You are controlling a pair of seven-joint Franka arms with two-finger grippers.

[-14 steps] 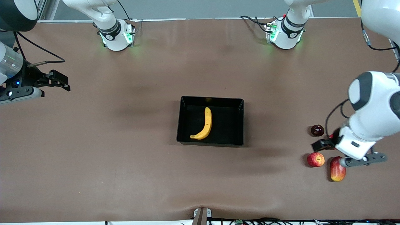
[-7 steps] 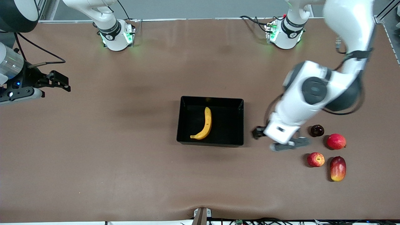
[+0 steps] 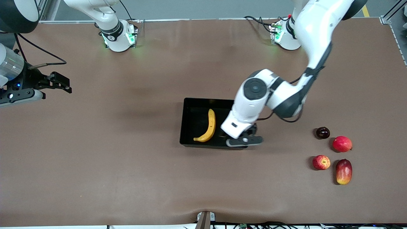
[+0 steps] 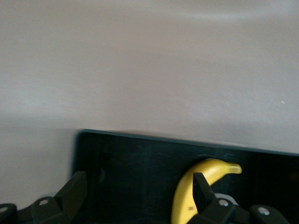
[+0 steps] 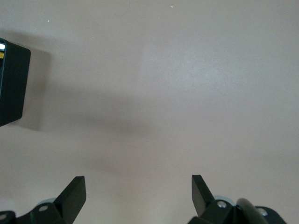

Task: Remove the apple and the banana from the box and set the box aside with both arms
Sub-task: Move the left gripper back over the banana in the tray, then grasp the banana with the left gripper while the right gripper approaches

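worktop: brown matte worktop (image 3: pixel 127 165) carrying everything.
left arm: white arm reaching from its base down over the tray corner nearest the front camera at the left arm's end.
right arm: waits at the right arm's end of the worktop, held up over bare surface.
box: shallow rectangular glossy black plastic tray (image 3: pixel 190 109) with raised walls, mid-worktop, upright; partly covered by the left arm's wrist; its wall also shows in the left wrist view (image 4: pixel 121 158).
left pincer: left pincer (image 3: pixel 243 142) over the tray's camera-side wall, fingers spread wide, holding nothing; in its wrist view the fingers (image 4: pixel 74 191) frame the tray floor with the banana between them.
right pincer: right pincer (image 3: pixel 58 83) fingers spread, empty, over bare worktop well apart from the tray; fingertips (image 5: pixel 74 191) visible in its wrist view.
banana: long curved yellow banana (image 3: pixel 208 126) lying flat in the tray, on the side toward the right arm's end; seen too in the left wrist view (image 4: pixel 187 196).
mango: oblong red-yellow mango (image 3: pixel 343 171) on the worktop at the left arm's end, nearest the camera of the fruit cluster.
second red fruit: round red fruit (image 3: pixel 342 143), farther from the camera than the mango.
apple: small round red apple with yellowish streaks (image 3: pixel 321 162), just beside the mango, outside the tray.
dark fruit: small dark-maroon round fruit (image 3: pixel 322 132), farthest of the cluster.
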